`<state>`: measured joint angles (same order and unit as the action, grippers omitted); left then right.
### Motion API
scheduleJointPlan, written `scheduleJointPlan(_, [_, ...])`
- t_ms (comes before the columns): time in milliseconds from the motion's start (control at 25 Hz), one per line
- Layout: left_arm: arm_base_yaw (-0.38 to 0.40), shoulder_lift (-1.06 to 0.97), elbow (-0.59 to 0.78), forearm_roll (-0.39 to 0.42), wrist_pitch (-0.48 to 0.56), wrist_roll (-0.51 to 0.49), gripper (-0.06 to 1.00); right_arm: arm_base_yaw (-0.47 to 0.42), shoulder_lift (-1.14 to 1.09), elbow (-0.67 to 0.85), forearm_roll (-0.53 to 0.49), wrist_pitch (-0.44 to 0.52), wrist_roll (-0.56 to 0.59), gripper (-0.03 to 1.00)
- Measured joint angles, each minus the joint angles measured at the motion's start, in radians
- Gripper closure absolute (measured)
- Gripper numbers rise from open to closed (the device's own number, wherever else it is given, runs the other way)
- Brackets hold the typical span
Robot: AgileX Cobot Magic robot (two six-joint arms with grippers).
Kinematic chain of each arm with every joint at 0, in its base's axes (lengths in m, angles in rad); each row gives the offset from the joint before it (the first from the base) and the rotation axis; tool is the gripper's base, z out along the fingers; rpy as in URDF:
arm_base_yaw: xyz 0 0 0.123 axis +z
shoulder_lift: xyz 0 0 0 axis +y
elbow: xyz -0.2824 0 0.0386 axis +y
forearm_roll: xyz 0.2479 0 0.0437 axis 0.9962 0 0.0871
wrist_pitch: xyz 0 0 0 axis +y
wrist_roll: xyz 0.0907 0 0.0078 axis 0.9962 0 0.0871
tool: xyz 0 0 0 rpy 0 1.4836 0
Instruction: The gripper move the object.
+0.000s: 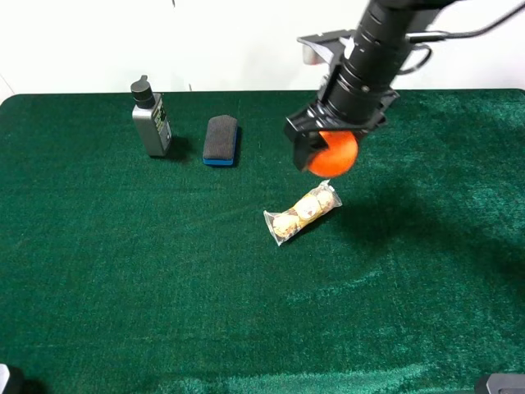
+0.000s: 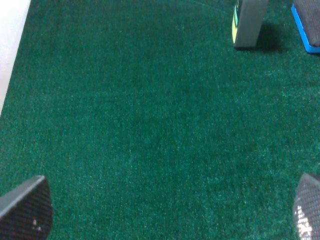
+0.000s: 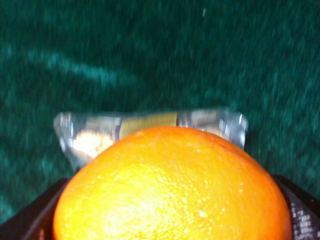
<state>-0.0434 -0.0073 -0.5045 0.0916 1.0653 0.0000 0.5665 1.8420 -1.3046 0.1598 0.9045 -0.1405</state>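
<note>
My right gripper (image 1: 326, 149) is shut on the round orange fruit (image 1: 334, 155) and holds it in the air above the green cloth, just behind the clear packet of beige balls (image 1: 302, 212). In the right wrist view the orange (image 3: 172, 187) fills the lower picture between the two black fingers (image 3: 300, 212), with the packet (image 3: 150, 125) below it on the cloth. My left gripper (image 2: 170, 215) is open and empty over bare green cloth; only its two fingertips (image 2: 27, 207) show.
A grey bottle with a black cap (image 1: 151, 117) and a black-and-blue eraser block (image 1: 221, 139) stand at the back left; both also show in the left wrist view, the bottle (image 2: 249, 24) and the eraser (image 2: 306, 25). The green cloth (image 1: 123, 271) covers the table.
</note>
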Motion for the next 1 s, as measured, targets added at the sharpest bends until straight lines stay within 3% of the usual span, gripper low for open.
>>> scheduleJointPlan(600, [0.0, 0.0, 0.0, 0.0, 0.0, 0.0, -0.04, 0.0, 0.314, -0.4, -0.015, 0.008, 0.007, 0.43])
scheduleJointPlan(1000, [0.0, 0.0, 0.0, 0.0, -0.001, 0.0, -0.04, 0.0, 0.428, -0.459, -0.017, -0.141, 0.015, 0.43])
